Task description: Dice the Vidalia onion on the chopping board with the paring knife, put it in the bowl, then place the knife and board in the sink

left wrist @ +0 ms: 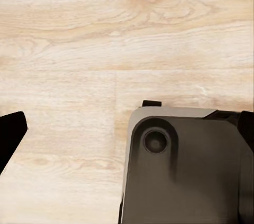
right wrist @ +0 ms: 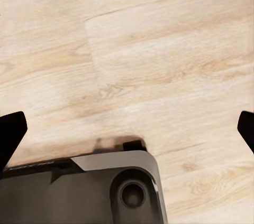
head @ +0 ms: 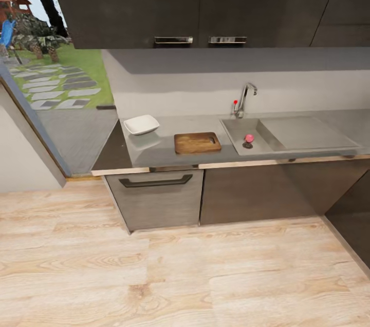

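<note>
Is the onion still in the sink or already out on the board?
Still in the sink: the pinkish onion sits in the basin beside the drain, and the chopping board is bare.

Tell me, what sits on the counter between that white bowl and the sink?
In the head view, the chopping board lies flat on the countertop between the bowl and the sink, nearer the sink, touching neither.
</note>
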Controlling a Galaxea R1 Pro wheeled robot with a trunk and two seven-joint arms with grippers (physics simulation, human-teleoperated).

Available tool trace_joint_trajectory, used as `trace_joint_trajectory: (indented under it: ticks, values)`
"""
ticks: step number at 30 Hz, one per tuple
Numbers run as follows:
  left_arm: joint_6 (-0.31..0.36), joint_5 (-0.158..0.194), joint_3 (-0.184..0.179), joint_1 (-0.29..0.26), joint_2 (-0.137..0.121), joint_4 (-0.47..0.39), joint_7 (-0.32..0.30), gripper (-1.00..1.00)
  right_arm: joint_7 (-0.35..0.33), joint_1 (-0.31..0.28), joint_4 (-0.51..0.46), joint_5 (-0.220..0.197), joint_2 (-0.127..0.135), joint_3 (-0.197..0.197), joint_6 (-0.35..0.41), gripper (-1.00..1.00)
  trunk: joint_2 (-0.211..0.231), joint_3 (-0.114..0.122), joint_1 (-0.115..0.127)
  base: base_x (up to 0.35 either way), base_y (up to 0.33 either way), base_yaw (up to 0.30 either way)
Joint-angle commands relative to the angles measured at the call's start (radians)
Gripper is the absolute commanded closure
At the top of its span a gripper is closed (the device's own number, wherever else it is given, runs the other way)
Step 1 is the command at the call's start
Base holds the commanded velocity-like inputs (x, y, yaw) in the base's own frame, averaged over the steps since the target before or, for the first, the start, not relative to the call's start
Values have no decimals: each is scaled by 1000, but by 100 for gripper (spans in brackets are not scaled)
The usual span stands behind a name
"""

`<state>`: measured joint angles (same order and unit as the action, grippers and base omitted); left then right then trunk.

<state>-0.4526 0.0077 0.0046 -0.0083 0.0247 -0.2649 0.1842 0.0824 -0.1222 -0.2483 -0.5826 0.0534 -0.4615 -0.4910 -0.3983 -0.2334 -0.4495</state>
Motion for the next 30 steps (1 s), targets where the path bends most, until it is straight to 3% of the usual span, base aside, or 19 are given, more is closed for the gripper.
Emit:
trace_joint_trajectory:
  ticks: [1, 18, 30]
  values:
    - [-4, 1, -1, -1, 1, 1, 6, -100, 9, -1, -1, -2, 0, -9, -2, -100, -2, 0, -1, 0, 0, 0]
    - [-6, 2, -3, -1, -3, 20, 17, -100, 8, -1, 1, 0, 0, -12, -6, -100, -2, 27, -1, 0, -4, 0]
    - [-5, 2, -3, -1, -2, 27, 17, -100, 7, 0, 1, 0, -1, -14, -5, -100, -2, 46, -1, 0, -246, 0]
